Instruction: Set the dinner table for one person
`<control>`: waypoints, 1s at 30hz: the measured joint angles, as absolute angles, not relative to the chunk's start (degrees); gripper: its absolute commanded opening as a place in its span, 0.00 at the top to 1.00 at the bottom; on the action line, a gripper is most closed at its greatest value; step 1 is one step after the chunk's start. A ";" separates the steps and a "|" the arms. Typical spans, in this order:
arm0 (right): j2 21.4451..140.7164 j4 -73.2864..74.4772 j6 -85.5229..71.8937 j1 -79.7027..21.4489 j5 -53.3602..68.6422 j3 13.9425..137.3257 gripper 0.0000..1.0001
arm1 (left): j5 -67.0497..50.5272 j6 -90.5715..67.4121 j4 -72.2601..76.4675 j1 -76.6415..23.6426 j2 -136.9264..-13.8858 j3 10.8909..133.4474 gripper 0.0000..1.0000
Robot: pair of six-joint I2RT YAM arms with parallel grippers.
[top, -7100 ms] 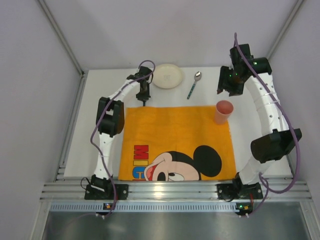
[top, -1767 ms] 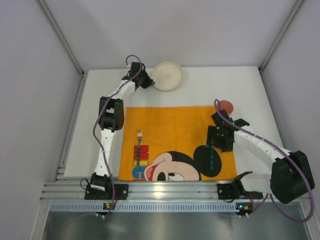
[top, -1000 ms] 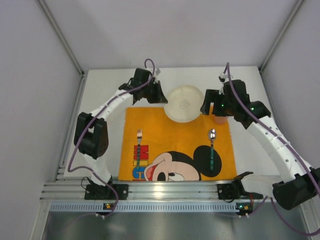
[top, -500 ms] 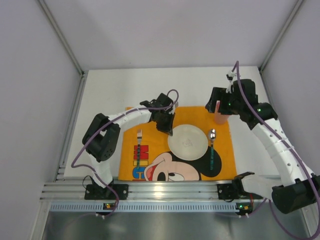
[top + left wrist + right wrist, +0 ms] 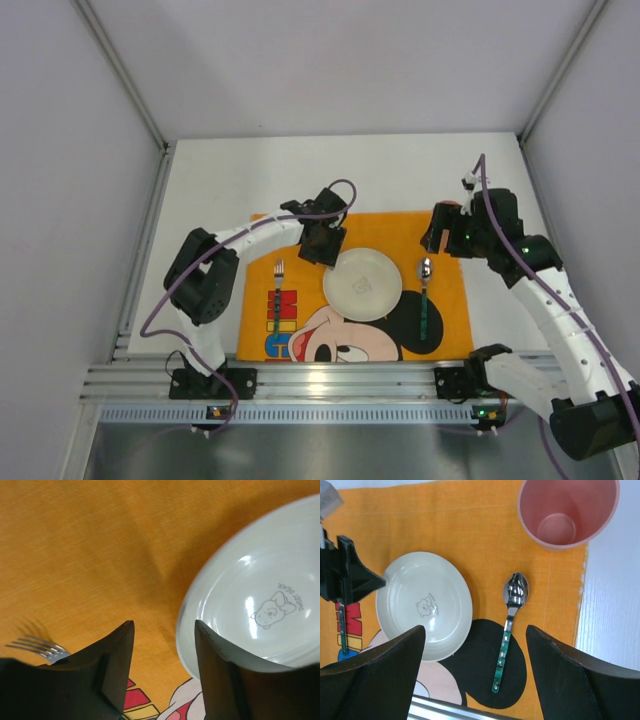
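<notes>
A pale round plate (image 5: 362, 284) (image 5: 260, 605) (image 5: 424, 605) lies flat at the middle of the orange Mickey Mouse placemat (image 5: 390, 225) on the white dinner table (image 5: 210, 200). My left gripper (image 5: 325, 248) (image 5: 164, 625) stands open just above the mat at the plate's far-left rim. Its right finger is over the rim and its left finger is apart from it. A fork (image 5: 279, 272) (image 5: 40, 647) lies left of the plate and a green-handled spoon (image 5: 424, 300) (image 5: 509, 625) lies right of it. My right gripper (image 5: 445, 235) (image 5: 475, 630) hangs wide open and empty, high over the mat.
A pink cup (image 5: 568, 511) stands upright at the mat's far right corner, mostly hidden under the right wrist in the top view. White walls close in the table on three sides. An aluminium rail (image 5: 340, 380) runs along the near edge.
My left gripper has opened and let go of the plate, which now sits a little further left on the mat. The right arm has drifted slightly nearer over the cup.
</notes>
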State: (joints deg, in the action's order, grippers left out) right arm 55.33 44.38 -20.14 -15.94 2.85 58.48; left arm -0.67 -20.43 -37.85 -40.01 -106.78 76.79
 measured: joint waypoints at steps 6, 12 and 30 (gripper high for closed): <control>55.09 45.01 -20.12 -15.79 2.09 57.10 0.18 | 5.43 -17.69 -41.32 -38.13 -110.17 87.07 0.39; 55.18 46.17 -20.12 -15.55 1.34 56.99 0.18 | 1.69 -15.11 -39.62 -33.74 -124.97 109.75 0.42; 62.48 48.88 -20.56 -15.46 0.84 59.88 0.18 | -9.37 -11.57 -35.64 -33.15 -135.50 113.86 0.46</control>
State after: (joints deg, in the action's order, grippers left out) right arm 62.48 48.88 -20.56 -15.46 0.84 59.88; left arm -9.37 -11.57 -35.64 -33.15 -135.50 113.86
